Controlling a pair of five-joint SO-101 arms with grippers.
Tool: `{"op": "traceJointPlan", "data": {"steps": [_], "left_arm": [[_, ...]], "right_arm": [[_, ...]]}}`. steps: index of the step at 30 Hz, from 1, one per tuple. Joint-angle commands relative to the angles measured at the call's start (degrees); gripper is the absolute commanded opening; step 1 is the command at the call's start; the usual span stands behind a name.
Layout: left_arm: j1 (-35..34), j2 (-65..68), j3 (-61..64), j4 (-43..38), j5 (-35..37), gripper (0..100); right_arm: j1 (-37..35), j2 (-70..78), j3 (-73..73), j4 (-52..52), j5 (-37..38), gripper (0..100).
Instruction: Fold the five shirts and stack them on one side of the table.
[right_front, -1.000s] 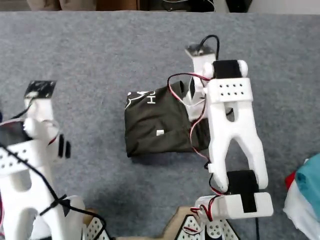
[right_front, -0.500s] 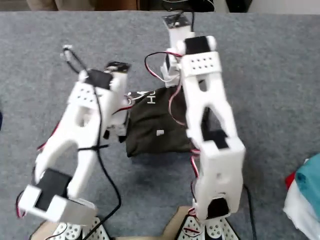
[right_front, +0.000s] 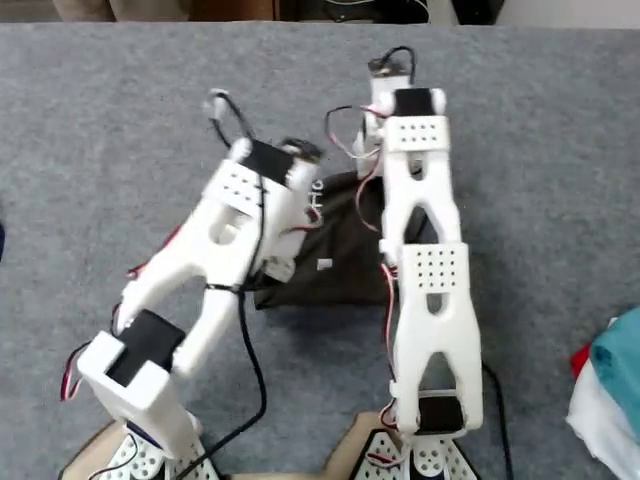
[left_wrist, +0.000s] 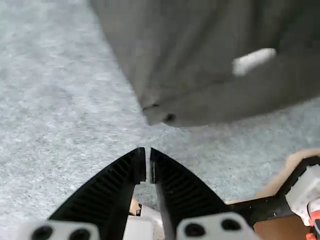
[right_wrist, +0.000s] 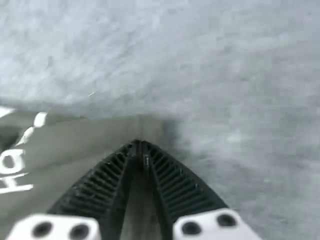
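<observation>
Shirt, dark and folded to a compact rectangle, lying flat near the centre of the grey tabletop in the high view, with white lettering toward its 12 o'clock edge and a small white tag near its middle. Left arm stretched from its base at 7 o'clock up across the shirt's 9 o'clock side, covering that edge. Left claw with fingers pressed together and pinching nothing, poised over bare tabletop just short of the shirt's 7 o'clock corner, apart from the cloth; folded layers of that corner and the tag seen beyond the tips in the left wrist view. Right arm laid almost straight from its base at 6 o'clock toward 12 o'clock, passing over the shirt's 3 o'clock side. Right claw likewise pressed together, tips set on the cloth at the shirt's 1 o'clock corner, lettering beside it and bare tabletop beyond; capture of any cloth between the fingers not determinable. Heap of teal, white and red cloth at the tabletop's 4 o'clock edge, well apart from the shirt and from both arms.
</observation>
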Motion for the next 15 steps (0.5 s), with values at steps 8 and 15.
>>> {"op": "traceJointPlan", "data": {"steps": [8, 15], "left_arm": [[-9.8, -5.1, -7.8, -0.5, -2.8, 2], [-16.2, 1.5, -15.6, -6.7, -2.8, 2]], "right_arm": [[-1.7, -25.4, 12.7, 1.2, -0.1, 0.6], [-4.4, -45.8, 44.6, 1.2, -0.1, 0.6]]}}
